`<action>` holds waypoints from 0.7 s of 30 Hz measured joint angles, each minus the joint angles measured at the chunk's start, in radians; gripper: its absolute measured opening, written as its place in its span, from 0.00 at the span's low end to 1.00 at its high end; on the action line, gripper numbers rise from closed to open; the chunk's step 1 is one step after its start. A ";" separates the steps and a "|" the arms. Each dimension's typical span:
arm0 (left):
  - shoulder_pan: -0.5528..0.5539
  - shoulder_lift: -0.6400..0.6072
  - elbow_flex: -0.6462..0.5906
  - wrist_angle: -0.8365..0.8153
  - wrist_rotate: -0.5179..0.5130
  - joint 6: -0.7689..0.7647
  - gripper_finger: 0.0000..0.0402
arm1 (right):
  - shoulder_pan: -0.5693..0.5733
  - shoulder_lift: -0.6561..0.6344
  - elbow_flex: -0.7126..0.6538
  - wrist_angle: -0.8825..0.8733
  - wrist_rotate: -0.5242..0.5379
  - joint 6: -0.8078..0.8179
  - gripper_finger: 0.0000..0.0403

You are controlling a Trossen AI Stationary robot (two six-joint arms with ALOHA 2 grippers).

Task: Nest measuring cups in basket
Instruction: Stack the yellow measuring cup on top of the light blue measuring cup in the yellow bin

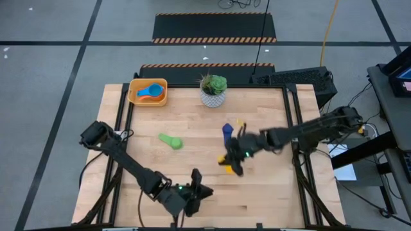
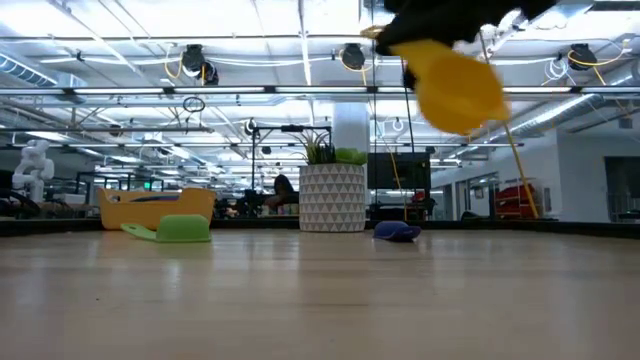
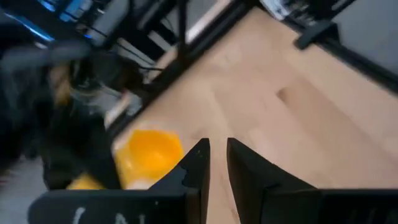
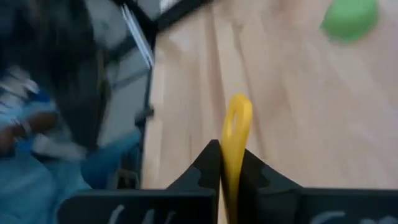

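At the table's far left corner, a light blue cup (image 1: 150,92) is being held inside the basket (image 1: 133,94); nearer the middle, a green cup (image 1: 171,140) is being left on the bare wood; by the near edge, the left gripper (image 1: 196,192) is being kept idle, jaws slightly parted and empty; right of centre, a yellow cup (image 4: 236,134) is being gripped by its handle in the right gripper (image 1: 236,160), lifted above the table; beside it, a dark blue cup (image 1: 227,131) is lying.

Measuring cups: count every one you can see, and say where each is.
5: light blue cup and orange cup in the basket; green cup and dark blue cup on the table; yellow cup held aloft by the right gripper. Others may be hidden.
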 joint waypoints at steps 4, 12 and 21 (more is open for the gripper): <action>0.002 0.004 0.000 0.009 -0.089 0.076 0.20 | -0.132 0.047 0.000 0.069 -0.148 0.002 0.01; 0.098 0.004 0.000 -0.142 -0.126 0.129 0.47 | -0.278 0.158 0.000 0.324 -0.351 0.023 0.01; 0.196 0.039 0.000 -0.216 -0.085 0.365 0.46 | -0.313 0.201 0.002 0.356 -0.376 0.070 0.01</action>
